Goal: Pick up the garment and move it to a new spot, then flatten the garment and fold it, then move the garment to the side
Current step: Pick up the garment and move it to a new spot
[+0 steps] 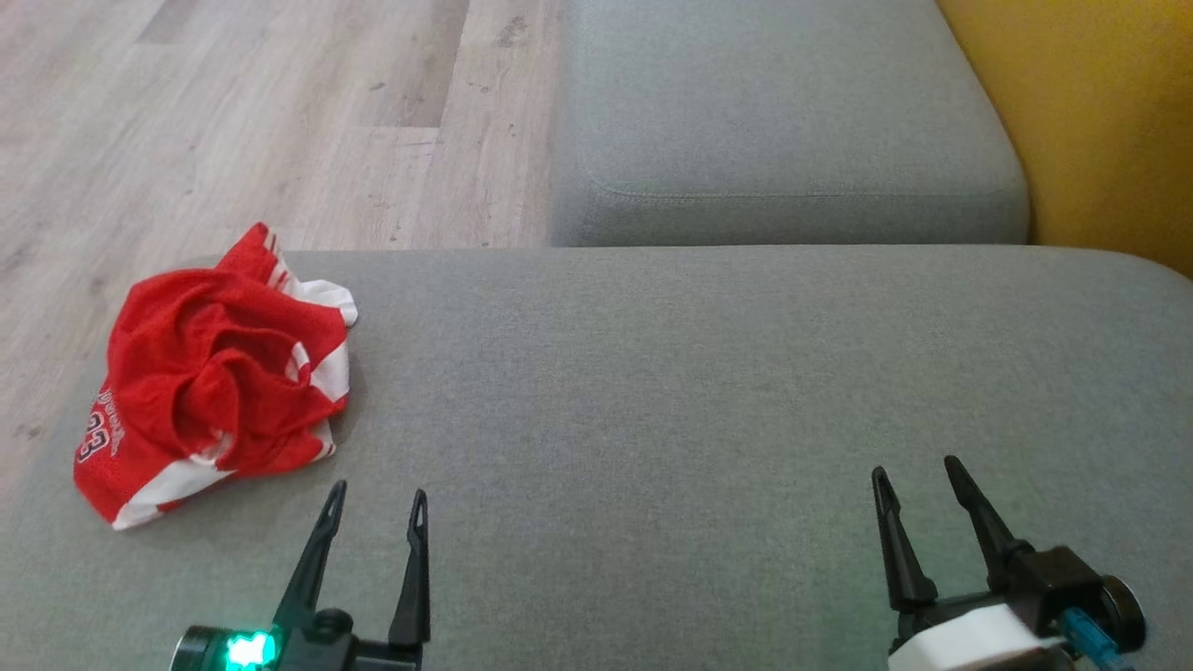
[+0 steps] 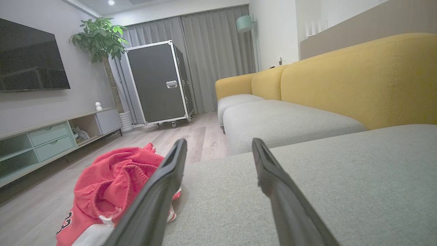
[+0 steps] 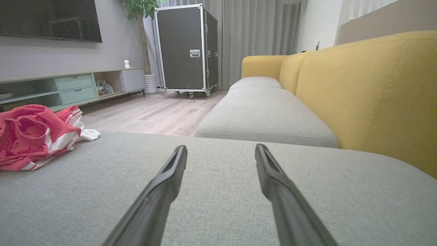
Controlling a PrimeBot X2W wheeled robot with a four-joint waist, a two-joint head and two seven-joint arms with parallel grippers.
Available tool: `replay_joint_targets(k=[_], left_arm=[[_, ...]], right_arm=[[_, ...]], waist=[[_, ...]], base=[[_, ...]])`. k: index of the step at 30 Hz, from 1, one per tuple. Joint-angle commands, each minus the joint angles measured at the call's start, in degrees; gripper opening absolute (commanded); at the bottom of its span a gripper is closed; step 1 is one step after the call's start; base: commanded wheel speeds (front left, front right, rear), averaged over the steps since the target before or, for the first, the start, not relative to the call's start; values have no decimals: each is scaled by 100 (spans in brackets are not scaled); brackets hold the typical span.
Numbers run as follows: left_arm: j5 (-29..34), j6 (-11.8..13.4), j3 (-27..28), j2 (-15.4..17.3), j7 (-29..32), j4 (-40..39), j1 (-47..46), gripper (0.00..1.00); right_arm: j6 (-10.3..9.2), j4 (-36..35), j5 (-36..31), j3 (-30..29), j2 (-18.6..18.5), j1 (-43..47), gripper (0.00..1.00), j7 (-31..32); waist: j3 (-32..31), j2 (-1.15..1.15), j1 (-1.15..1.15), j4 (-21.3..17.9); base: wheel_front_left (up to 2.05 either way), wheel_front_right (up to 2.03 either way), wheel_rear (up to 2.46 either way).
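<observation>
A crumpled red garment with white stripes and a printed number lies bunched at the left edge of the grey sofa cushion. My left gripper stands open just right of and nearer than the garment, with empty air between its fingers. In the left wrist view the garment sits left of my left gripper, partly behind one finger. Far to the right my right gripper is open and empty over bare cushion. In the right wrist view the garment lies far left of my right gripper.
A second grey cushion lies beyond a gap, with the yellow sofa back at the right. Wooden floor drops off past the left edge. A black wheeled case, a TV unit and a plant stand across the room.
</observation>
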Motion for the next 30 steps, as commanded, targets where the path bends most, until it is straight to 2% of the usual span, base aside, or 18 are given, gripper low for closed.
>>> replay_joint_targets(k=[1, 7, 15, 16, 19, 30], left_arm=[[53, -12, 225, -19, -55, -159, -249, 100], [24, -65, 273, -42, -55, -95, -221, 100], [11, -114, 444, -17, -55, -88, -178, 100], [11, -114, 444, -17, -55, -88, -178, 100], [19, -86, 535, -4, -55, -107, -137, 100], [-21, 255, 1142, -162, -55, -437, -37, 100]], right_arm=[[-4, -173, -38, 131, -60, -134, 100, -77], [-4, -166, -6, 180, -60, -110, 100, -77], [-4, -155, 7, 152, -60, -124, 100, -77], [-4, -155, 7, 152, -60, -124, 100, -77], [-4, -138, -30, 111, -60, -181, 100, -77], [-4, -3, -386, 162, -60, -616, 100, -77]], waist=[[10, 0, 0, 60], [29, 0, 0, 452], [152, 0, 0, 1457], [152, 0, 0, 1457], [234, 0, 0, 1806], [687, 0, 0, 2233]], base=[[0, 0, 0], [0, 0, 0], [0, 0, 0], [0, 0, 0], [0, 0, 0], [0, 0, 0]])
